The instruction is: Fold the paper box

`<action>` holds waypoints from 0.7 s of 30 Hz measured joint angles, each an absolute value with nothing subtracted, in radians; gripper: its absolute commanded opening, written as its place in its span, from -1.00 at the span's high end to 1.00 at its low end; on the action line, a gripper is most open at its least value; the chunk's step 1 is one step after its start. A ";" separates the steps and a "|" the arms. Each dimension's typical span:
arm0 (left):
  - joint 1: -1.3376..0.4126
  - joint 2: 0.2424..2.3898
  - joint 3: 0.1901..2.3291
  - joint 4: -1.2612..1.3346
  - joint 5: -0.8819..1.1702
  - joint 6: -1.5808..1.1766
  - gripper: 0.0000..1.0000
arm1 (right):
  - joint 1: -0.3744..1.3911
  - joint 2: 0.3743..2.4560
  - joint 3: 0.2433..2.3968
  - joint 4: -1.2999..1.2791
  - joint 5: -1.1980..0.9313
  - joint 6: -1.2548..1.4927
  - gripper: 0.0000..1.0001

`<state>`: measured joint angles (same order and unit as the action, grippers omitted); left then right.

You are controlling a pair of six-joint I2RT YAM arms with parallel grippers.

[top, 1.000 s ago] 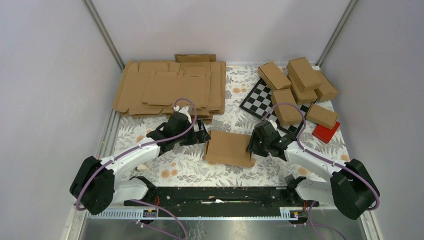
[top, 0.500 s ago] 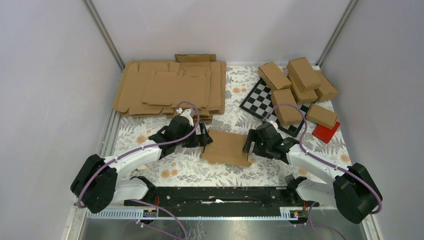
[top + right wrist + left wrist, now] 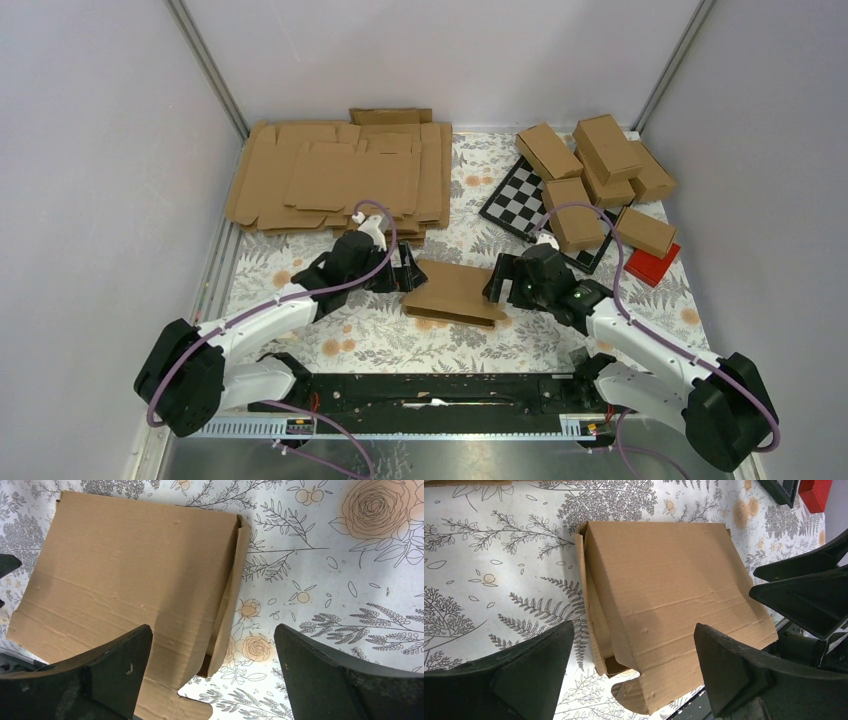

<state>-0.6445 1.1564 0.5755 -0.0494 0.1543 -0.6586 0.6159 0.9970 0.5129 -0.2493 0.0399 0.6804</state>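
The paper box (image 3: 455,292) is a single brown cardboard piece lying partly folded on the floral mat, between both grippers. My left gripper (image 3: 405,272) is open at its left edge. In the left wrist view the box (image 3: 674,580) shows a side wall folded up and a rounded tab near my left gripper (image 3: 634,652), whose fingers (image 3: 524,675) stand wide apart without touching it. My right gripper (image 3: 497,285) is open at the box's right edge. The right wrist view shows the box (image 3: 135,570) reaching between the spread fingers (image 3: 340,680) of my right gripper (image 3: 212,647), with nothing clamped.
A thick pile of flat cardboard blanks (image 3: 340,180) lies at the back left. Several folded brown cartons (image 3: 600,165) sit at the back right on and beside a checkerboard (image 3: 515,200). A red block (image 3: 652,266) lies to their right. Grey walls close in on both sides.
My right gripper has opened and let go of the box's right edge. The box's front flap has come up, and the box has slid slightly left. The left gripper stayed open.
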 measured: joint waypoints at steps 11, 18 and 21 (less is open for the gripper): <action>-0.646 1.233 0.565 -0.013 0.166 -0.664 -0.78 | 0.616 1.085 0.491 -0.203 -0.037 0.699 -0.80; -0.657 1.347 0.546 0.002 0.180 -0.693 -0.24 | 0.616 1.140 0.430 -0.094 -0.088 0.746 -0.46; -0.659 1.360 0.532 0.015 0.189 -0.707 0.18 | 0.616 1.146 0.430 -0.084 -0.097 0.753 -0.23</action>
<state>-0.6590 1.3598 0.5316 0.0151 0.1886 -0.7067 0.6163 1.1458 0.4301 -0.0837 -0.0975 0.7532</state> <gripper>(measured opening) 0.580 0.716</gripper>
